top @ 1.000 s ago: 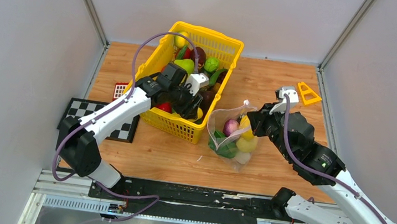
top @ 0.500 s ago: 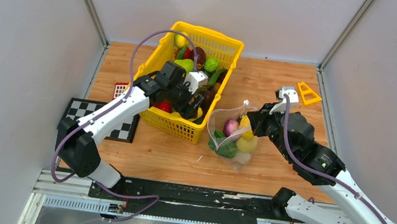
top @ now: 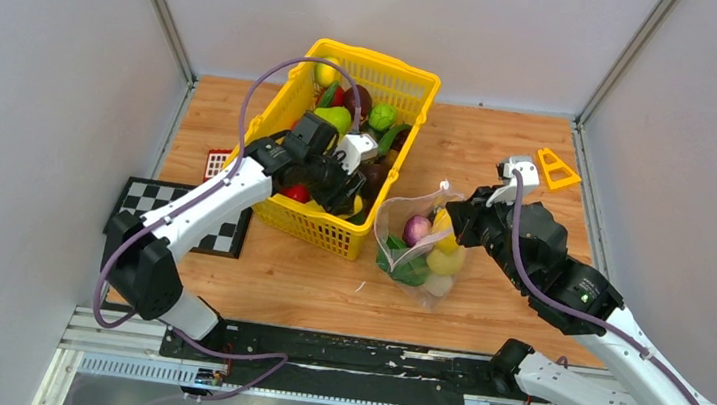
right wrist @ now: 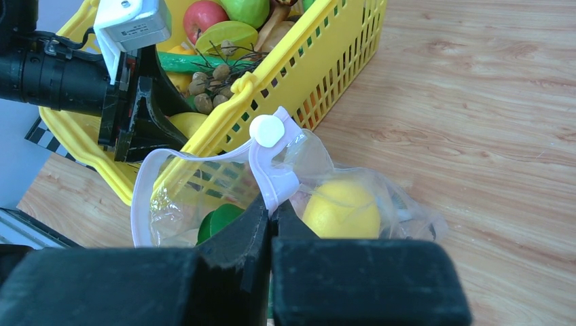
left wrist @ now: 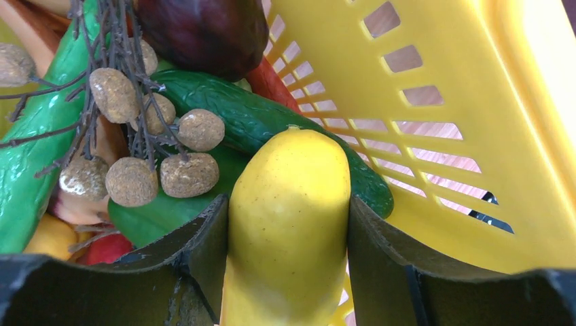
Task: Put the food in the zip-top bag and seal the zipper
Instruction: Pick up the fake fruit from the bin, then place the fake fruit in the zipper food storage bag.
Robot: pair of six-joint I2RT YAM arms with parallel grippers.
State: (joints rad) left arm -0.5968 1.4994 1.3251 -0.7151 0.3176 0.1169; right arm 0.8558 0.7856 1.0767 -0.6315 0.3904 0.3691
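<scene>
My left gripper [left wrist: 286, 204] is down inside the yellow basket [top: 388, 70], shut on a smooth yellow fruit [left wrist: 292, 163], with one finger pressed against each side of it. Around it lie more food: a green cucumber [left wrist: 224, 112], a dark purple fruit [left wrist: 204, 30] and a brown berry cluster [left wrist: 149, 149]. The zip-top bag [top: 419, 254] stands to the right of the basket, holding a purple onion [top: 417, 230], a lemon [right wrist: 342, 208] and green pieces [right wrist: 219, 221]. My right gripper [right wrist: 272, 207] is shut on the pale zipper [right wrist: 275, 178], holding the mouth up and open.
An orange triangle [top: 556, 170] lies at the back right. A checkerboard mat [top: 173, 211] and a small red grid tile [top: 218, 163] sit left of the basket. Grey walls close in the wooden table [top: 306, 278] on three sides.
The left gripper has shifted slightly inside the basket. The right arm and the bag have not moved.
</scene>
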